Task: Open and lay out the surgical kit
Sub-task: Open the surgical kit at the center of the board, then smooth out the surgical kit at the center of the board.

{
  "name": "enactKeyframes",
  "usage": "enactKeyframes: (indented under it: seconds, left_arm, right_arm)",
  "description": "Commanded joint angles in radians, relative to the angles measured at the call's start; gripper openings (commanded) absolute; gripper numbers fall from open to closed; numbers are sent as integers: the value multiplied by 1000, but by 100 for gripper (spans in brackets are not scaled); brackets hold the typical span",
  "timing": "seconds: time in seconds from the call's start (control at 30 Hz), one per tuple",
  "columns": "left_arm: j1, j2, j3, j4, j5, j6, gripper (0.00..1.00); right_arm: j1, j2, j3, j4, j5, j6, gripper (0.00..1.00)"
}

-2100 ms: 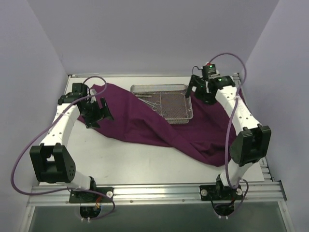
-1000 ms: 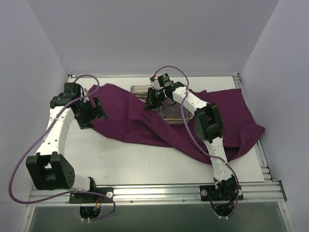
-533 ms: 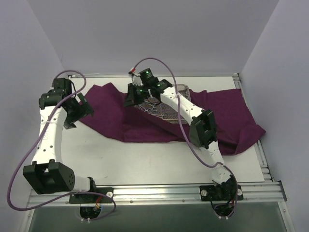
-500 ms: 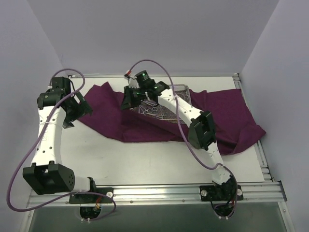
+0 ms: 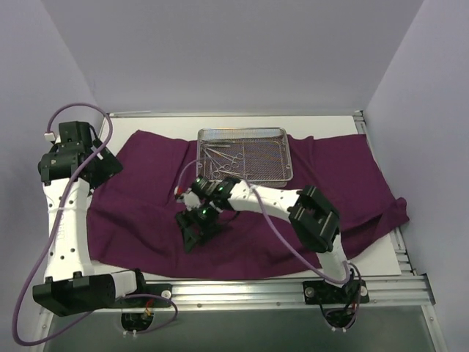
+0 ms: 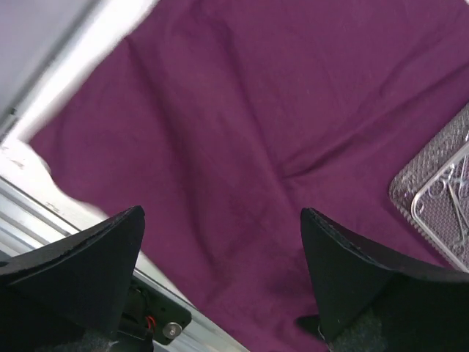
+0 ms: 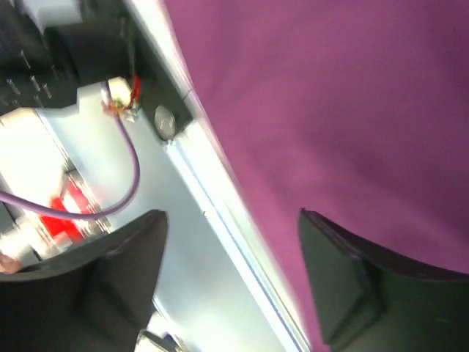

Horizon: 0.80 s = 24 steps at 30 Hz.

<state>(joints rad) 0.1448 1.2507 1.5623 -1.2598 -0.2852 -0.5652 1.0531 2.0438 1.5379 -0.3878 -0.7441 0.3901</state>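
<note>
status | I read the cloth wrap (image 5: 146, 213) as opened, flat on worktop (image 5: 322, 125) | mesh tray (image 5: 242, 130) on it, far-centre | clamps (image 5: 223, 155) inside, not yet laid out, count unclear | left tool (image 6: 220, 220) wide, empty | right tool (image 7: 231, 220) parted, empty, over wrap's near edge

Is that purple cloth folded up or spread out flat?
Spread out. The purple cloth covers most of the table, wrinkled at the right, with the wire-mesh tray resting on it.

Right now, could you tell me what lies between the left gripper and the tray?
Only bare purple cloth, up to the tray, in the left wrist view.
</note>
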Motion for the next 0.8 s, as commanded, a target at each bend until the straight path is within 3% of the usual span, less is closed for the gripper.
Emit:
enactKeyframes:
  seconds: [0.0,0.07,0.23,0.27,0.37,0.43,0.47,0.63,0.77]
  left_arm:
    - [4,-4,-45,72,118,16,97]
    - [3,21,-67,137,226,48,100]
    - [-10,168,-62,240,432,102,83]
    - [-19,193,-51,247,442,106,81]
    - [-60,285,-12,295,443,111,74]
    - [-79,363,21,327,466,107,64]
    - [-86,392,31,338,475,106,61]
    - [-117,579,131,372,462,91,40]
    - [-117,728,224,356,466,87,33]
  right_arm:
    - [-186,-189,-30,94,20,34,76]
    - [-276,-207,4,78,81,52,78]
    - [-464,-307,85,40,357,124,76]
    - [-502,-316,93,23,485,133,72]
    - [-655,-315,119,-45,661,150,51]
    - [-760,-295,125,-45,687,136,44]
    - [-787,-283,134,-45,706,121,33]
    - [-980,-244,136,-3,773,96,14]
    - [-1093,-131,162,-16,710,75,0]
